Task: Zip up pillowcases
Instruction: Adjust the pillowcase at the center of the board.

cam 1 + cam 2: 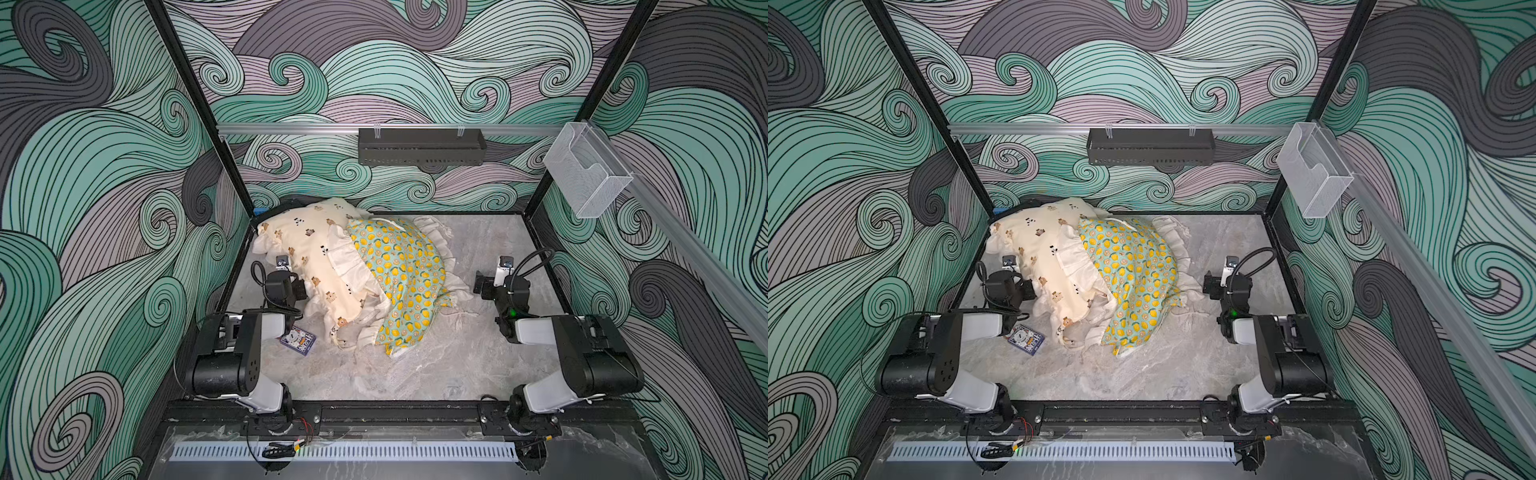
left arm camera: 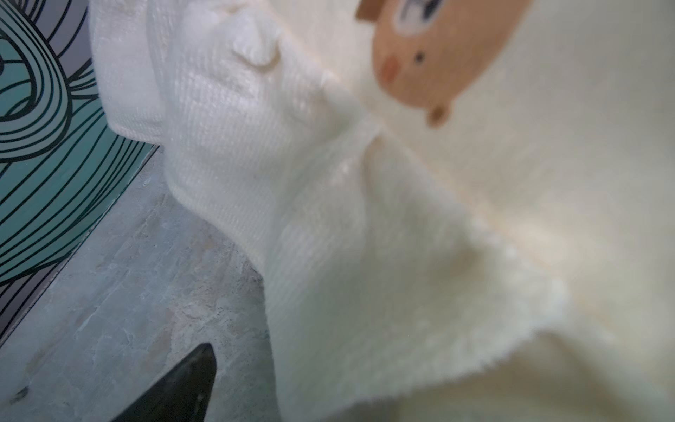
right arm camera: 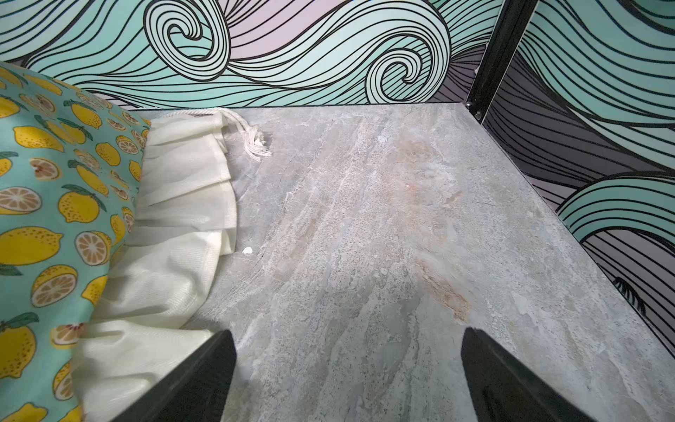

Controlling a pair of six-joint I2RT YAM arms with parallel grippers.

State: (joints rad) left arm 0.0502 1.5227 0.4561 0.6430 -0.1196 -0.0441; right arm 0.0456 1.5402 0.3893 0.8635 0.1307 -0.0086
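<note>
Two pillowcases lie heaped at the back left of the table in both top views. The cream one (image 1: 307, 249) (image 1: 1038, 245) with small bears lies partly under the mint-green lemon one (image 1: 399, 266) (image 1: 1133, 270). My left gripper (image 1: 300, 289) is pressed into the cream case's ruffled edge (image 2: 365, 292). It stands open: one dark finger (image 2: 182, 387) shows and fabric hides the other. My right gripper (image 1: 480, 284) (image 3: 347, 365) is open above bare table, just right of the lemon case's cream ruffle (image 3: 175, 219). No zipper shows in any view.
A small blue patterned card (image 1: 297, 340) lies on the marble table (image 1: 415, 365) by the left arm. A flat black box (image 1: 422, 146) hangs on the back rail, and a clear holder (image 1: 586, 174) on the right rail. A frayed cord (image 3: 252, 142) lies by the ruffle.
</note>
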